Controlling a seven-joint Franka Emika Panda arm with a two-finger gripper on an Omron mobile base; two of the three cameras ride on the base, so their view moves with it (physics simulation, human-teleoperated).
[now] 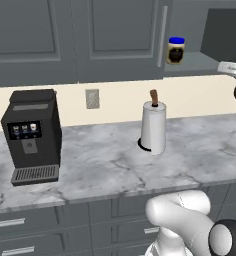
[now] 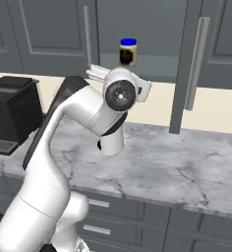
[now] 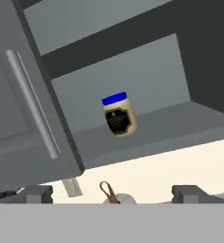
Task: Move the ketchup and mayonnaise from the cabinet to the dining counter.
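The mayonnaise (image 3: 118, 115), a squat cream jar with a blue lid and dark label, stands upright on the grey shelf of the open cabinet (image 3: 180, 124). It also shows as the mayonnaise (image 1: 176, 51) and the mayonnaise (image 2: 128, 51) in the base views. My gripper (image 3: 114, 193) is open, fingertips (image 3: 38, 193) wide apart, nothing between them. It hovers in front of and below the jar, well short of it, aimed up at the shelf. The arm's wrist (image 2: 120, 94) is raised just below the shelf. The ketchup and the dining counter are out of view.
The open cabinet door (image 2: 196, 64) with its long silver handle juts out right of the jar. Below stand a paper-towel roll (image 1: 154, 127) and a black coffee machine (image 1: 32, 135) on the drawer-fronted marble worktop (image 1: 105, 165).
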